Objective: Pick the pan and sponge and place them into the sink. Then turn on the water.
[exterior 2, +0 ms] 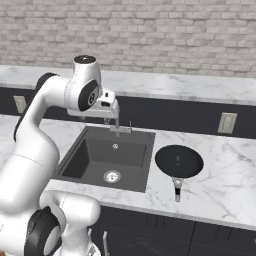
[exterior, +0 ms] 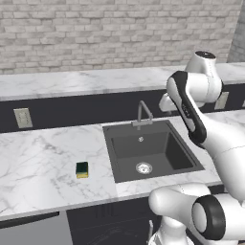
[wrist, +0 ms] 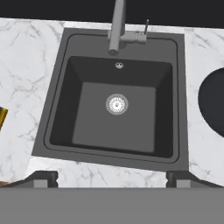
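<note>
Above the sink (wrist: 117, 114), the claw (wrist: 112, 177) hangs spread and empty, its two tips wide apart and looking straight down at the drain (wrist: 117, 104). That high, central hover likely serves as a survey, since nothing has been picked yet. The faucet (wrist: 116, 27) rises at the basin's back rim, with no water running. The sponge (exterior: 82, 169) lies on the desk (exterior: 43, 158) left of the basin, well apart from it. The pan (exterior 2: 179, 161) sits on the desk just right of the basin, its handle (exterior 2: 177, 189) pointing toward the front edge.
</note>
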Available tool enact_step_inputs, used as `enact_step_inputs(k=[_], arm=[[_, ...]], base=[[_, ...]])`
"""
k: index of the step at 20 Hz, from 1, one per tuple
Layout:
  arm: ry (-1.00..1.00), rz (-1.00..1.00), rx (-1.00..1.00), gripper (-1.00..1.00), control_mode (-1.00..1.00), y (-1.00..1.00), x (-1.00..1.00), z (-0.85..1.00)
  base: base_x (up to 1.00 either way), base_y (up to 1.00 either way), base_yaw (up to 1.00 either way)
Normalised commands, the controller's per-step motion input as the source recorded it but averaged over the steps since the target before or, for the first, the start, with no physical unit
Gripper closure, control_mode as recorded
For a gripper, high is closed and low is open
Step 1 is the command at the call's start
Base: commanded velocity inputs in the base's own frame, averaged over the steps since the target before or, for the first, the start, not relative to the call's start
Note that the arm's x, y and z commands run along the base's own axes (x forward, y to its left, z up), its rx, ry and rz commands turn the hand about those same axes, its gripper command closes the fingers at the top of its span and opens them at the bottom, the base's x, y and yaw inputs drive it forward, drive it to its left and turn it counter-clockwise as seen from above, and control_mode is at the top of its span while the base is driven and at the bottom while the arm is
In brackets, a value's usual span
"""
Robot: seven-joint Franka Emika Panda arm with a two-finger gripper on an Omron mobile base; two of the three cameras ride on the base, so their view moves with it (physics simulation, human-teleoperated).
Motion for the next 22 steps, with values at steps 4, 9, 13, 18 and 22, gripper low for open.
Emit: enact_step_inputs(k=[4,9,13,18,22], arm=[[0.0,0.07,0.0,-1.0,-1.0,-0.35,0.0,-0.12],[0.0,0.08,0.0,-1.0,-1.0,-0.3,-0.01,-0.17],[0.0,0.07,0.0,-1.0,-1.0,-0.26,-0.05,-0.21],[0.0,0.07,0.0,-1.0,-1.0,-0.24,-0.06,-0.2],[0.0,0.07,0.0,-1.0,-1.0,-0.23,-0.04,-0.21]], base=[[0.0,0.0,0.0],[0.0,0.0,0.0],[0.0,0.0,0.0],[0.0,0.0,0.0],[0.0,0.0,0.0]])
